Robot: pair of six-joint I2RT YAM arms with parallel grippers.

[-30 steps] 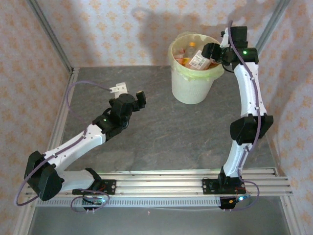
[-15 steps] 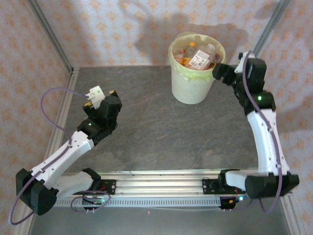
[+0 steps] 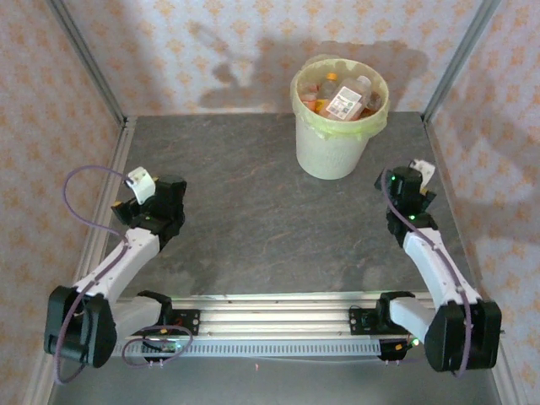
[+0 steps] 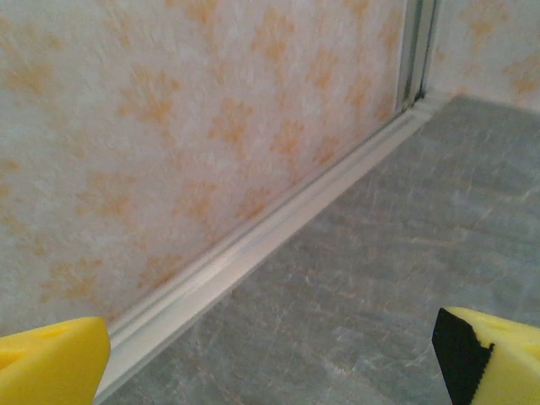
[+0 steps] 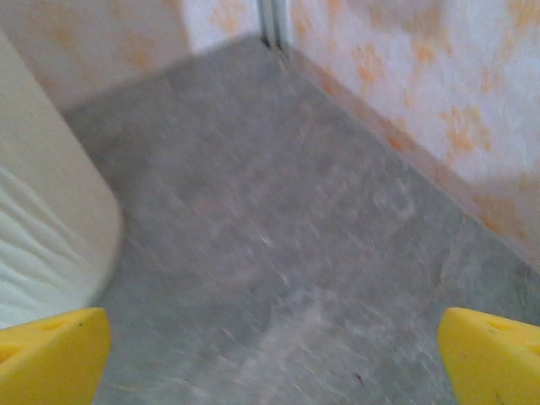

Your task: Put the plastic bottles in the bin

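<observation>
The bin (image 3: 333, 156) stands at about one o'clock on the table (image 3: 253, 228), close to the back wall, with the bottles (image 3: 343, 101) piled inside it. The left gripper (image 4: 270, 354) sits out at nine o'clock by the side wall, jaws spread wide with nothing between them. The right gripper (image 5: 270, 354) is at three o'clock, near the bin, jaws just as wide and empty.

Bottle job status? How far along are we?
Done: every plastic bottle I can see lies in the bin, piled near its rim. In hand: nothing; the left end effector and right end effector are both open and empty over the table. Left: apparently nothing, judging from these views.
</observation>
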